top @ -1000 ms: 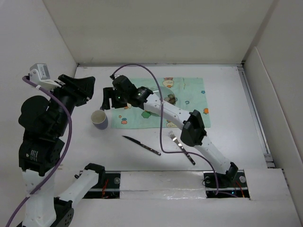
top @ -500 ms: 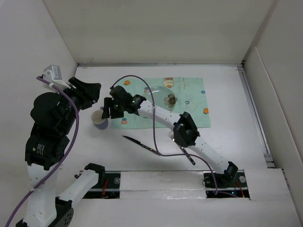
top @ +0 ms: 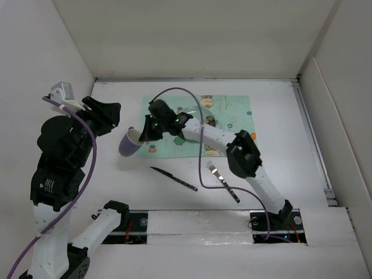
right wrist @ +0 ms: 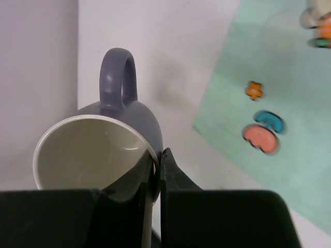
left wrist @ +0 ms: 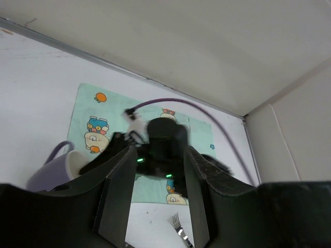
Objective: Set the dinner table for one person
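right wrist shows the right jaws pinching the tilted mug (right wrist: 138, 123) by its rim. the placemat (right wrist: 289, 103) lies just beside, on the jaws' side. left jaws spread.

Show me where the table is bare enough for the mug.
Widest bare patch: table between the placemat and the right-hand rail. A narrow strip lies between placemat and back wall. Crowded: left of the placemat, where the right tool grips the tilted mug near the left arm; knife and fork lie in front.
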Available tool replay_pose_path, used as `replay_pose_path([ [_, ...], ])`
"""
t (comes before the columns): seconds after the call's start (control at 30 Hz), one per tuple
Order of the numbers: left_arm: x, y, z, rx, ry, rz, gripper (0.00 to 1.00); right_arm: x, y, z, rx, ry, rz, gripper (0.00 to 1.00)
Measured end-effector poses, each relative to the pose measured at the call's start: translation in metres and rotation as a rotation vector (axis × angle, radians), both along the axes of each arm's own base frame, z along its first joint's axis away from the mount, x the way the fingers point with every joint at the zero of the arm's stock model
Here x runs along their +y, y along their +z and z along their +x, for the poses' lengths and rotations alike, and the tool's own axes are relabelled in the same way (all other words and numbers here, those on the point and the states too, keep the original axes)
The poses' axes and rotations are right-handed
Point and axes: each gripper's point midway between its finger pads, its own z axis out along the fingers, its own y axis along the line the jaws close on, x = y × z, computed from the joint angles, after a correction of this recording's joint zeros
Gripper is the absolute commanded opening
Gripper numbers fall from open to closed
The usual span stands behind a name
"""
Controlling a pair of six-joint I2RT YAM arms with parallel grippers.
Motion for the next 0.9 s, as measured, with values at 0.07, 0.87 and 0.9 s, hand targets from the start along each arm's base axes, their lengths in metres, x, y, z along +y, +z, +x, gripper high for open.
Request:
replay_pose_path([
  [0.07,-0.001,-0.002,0.006,0.004,0.002,0.005,0.39,-0.033,0.035,0.016,-0.013,-0.042,0.028,0.00],
  [0.87,-0.059,-0.168,0.129,0.386,-0.162,0.165,0.00,-0.494,0.020,0.219,-0.006,-0.768,-0.456,0.00],
  [0.9,-0.060,-0.166,0.130,0.377,-0.165,0.165,0.00,-0.495,0.016,0.222,0.001,-0.771,-0.469,0.00],
])
